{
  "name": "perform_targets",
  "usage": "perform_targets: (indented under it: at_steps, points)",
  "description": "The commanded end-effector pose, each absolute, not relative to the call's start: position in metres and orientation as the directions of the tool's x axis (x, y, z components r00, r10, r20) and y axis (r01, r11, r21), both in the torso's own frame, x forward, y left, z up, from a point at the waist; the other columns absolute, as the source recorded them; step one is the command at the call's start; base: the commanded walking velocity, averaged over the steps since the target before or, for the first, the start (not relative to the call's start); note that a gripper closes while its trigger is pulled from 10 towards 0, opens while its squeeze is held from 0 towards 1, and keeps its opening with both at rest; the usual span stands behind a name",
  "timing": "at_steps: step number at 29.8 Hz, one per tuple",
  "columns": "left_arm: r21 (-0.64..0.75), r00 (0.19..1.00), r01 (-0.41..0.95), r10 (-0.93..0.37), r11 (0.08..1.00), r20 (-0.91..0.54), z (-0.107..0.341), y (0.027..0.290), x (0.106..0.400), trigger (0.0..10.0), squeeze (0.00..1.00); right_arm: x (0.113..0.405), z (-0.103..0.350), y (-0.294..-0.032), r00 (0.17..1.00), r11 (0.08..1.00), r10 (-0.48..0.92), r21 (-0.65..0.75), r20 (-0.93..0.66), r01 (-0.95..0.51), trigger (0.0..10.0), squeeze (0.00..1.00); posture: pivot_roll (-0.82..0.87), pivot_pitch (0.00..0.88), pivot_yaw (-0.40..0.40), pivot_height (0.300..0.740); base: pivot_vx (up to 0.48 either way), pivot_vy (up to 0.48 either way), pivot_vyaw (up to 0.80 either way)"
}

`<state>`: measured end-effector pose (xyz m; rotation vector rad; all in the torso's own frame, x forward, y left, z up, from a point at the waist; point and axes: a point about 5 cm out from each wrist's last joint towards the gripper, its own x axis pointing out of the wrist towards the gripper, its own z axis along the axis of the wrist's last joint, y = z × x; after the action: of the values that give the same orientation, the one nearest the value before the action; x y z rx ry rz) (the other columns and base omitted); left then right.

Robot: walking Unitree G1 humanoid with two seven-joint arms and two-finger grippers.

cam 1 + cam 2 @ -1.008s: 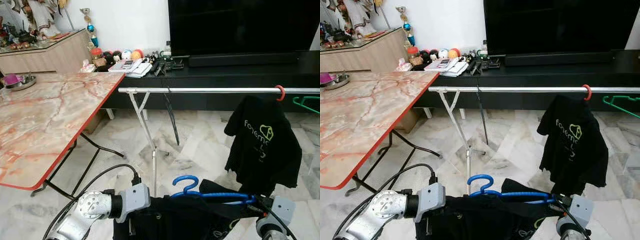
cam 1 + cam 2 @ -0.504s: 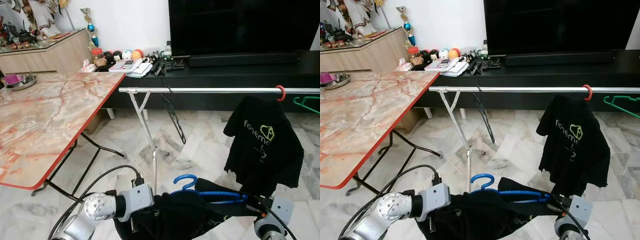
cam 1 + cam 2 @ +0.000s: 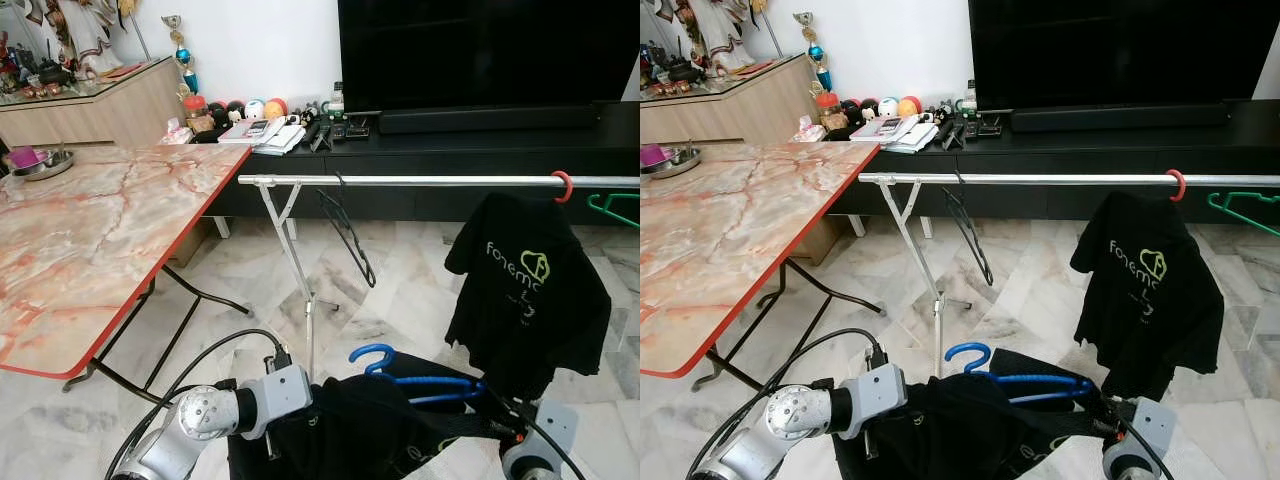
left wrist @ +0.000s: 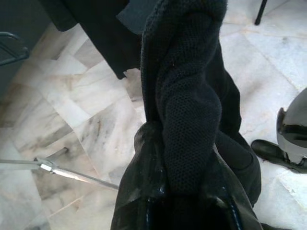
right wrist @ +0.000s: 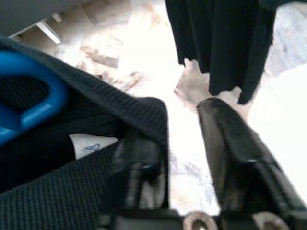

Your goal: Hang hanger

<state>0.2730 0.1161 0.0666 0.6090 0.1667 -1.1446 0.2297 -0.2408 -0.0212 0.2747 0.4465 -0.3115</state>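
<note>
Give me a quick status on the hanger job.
Left claw shut on black shirt. Right claw open around its collar. Blue hanger in shirt, low, below rail. Rail holds another shirt and an empty black hanger.

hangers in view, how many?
4: blue hanger in the shirt both grippers carry; black hanger bare on the rail; red hanger holding the hung shirt; green hanger far right, partly cropped.
</note>
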Motion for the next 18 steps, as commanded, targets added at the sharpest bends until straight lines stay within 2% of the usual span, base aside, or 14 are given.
perform_targets:
  at_steps: [1,5,7,12,18]
  points:
    - [0.363,0.436,0.882,-0.811,0.3,-0.389,0.074,0.124,0.275,0.0,0.0,0.229,-0.023,-0.242,0.843,0.906,-0.243,0.198,-0.481,0.374,10.0,1.0,0.03,0.005,0.094,0.74,0.0,0.0,0.0]
    - [0.306,0.35,0.923,-0.842,0.234,-0.41,0.073,0.123,0.266,0.0,0.0,0.228,-0.024,-0.247,0.833,0.898,-0.251,0.203,-0.492,0.391,10.0,1.0,0.03,0.004,0.094,0.74,0.0,0.0,0.0]
    - [0.303,0.347,0.924,-0.844,0.233,-0.409,0.073,0.123,0.266,0.0,0.0,0.228,-0.023,-0.247,0.835,0.897,-0.25,0.208,-0.491,0.391,10.0,1.0,0.03,0.005,0.094,0.74,0.0,0.0,0.0]
    - [0.339,0.414,0.895,-0.82,0.289,-0.395,0.073,0.122,0.274,0.0,0.0,0.237,-0.012,-0.243,0.898,0.914,-0.17,0.276,-0.407,0.298,10.0,1.0,0.03,0.002,0.094,0.74,0.0,0.0,0.0]
    - [0.372,0.5,0.853,-0.776,0.365,-0.385,0.071,0.123,0.283,0.0,0.0,0.239,-0.008,-0.243,0.908,0.912,-0.127,0.313,-0.398,0.264,10.0,1.0,0.02,0.001,0.093,0.74,0.0,0.0,0.0]
